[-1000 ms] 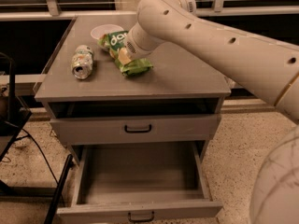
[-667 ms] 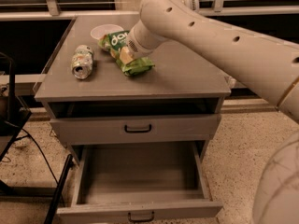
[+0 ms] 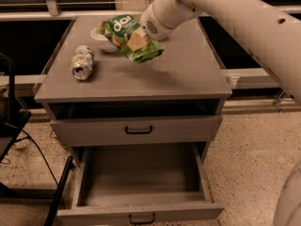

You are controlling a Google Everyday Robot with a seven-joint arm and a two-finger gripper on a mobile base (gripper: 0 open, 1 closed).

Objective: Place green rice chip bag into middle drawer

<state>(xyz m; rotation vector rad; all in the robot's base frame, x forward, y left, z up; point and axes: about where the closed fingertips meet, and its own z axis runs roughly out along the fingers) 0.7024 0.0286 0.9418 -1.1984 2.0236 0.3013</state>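
Observation:
The green rice chip bag is crinkled, with a dark-green round logo. It hangs tilted in the air above the back of the cabinet top, clear of the surface. My gripper is shut on the bag's middle, and one beige finger shows across its front. The white arm comes in from the upper right. The middle drawer is pulled wide open below, directly under and in front of the bag, and its inside is bare. Its black handle is at the bottom edge of the view.
A crushed silver-green soda can lies on the left of the cabinet top. A white bowl sits behind the bag. The top drawer is closed. A black stand and cables are at the left on the speckled floor.
The bag lay on the cabinet top with my gripper on it; now it is lifted off the surface in my gripper and hangs above the top.

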